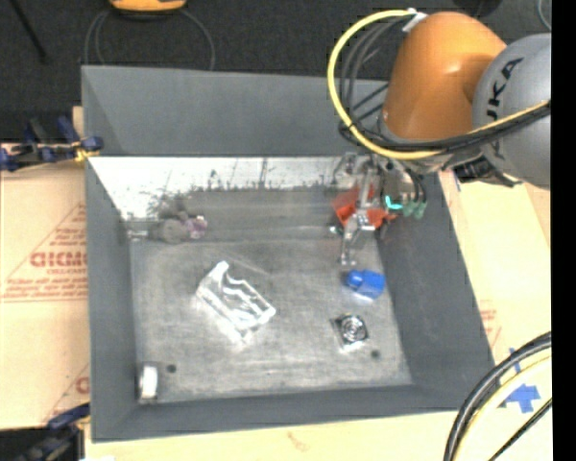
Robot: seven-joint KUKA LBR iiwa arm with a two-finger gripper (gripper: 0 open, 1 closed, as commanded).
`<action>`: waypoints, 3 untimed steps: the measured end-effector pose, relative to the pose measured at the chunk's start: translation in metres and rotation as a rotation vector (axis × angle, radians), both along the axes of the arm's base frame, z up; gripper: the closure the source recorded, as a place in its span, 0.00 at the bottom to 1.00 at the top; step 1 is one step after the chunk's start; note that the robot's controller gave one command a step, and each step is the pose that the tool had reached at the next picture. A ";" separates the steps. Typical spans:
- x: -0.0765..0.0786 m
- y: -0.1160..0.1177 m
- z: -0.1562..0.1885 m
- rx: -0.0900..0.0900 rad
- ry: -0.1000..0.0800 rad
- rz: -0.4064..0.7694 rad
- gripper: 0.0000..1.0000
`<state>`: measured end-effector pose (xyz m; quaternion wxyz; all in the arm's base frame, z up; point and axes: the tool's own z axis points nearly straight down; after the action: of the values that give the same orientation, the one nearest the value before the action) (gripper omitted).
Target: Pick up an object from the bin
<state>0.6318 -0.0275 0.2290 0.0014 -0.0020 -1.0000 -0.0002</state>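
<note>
Orange wrist cover (437, 70); gripper (349, 255) hangs near small blue block (365, 283)

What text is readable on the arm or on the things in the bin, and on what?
"UKA", black letters on the grey arm link, start hidden behind the orange cover.
Clear plastic packet: white markings, too blurred to read.
Blue block, round silver thing: no text legible.
</note>
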 end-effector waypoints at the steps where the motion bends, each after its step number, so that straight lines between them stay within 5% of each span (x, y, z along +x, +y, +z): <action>1: -0.025 -0.058 -0.121 -0.002 0.002 0.083 0.00; 2: 0.000 -0.100 -0.156 -0.004 -0.016 0.416 0.00; 3: 0.002 -0.099 -0.152 -0.005 -0.022 0.415 1.00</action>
<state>0.6340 -0.1270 0.0769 -0.0096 0.2041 -0.9789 0.0023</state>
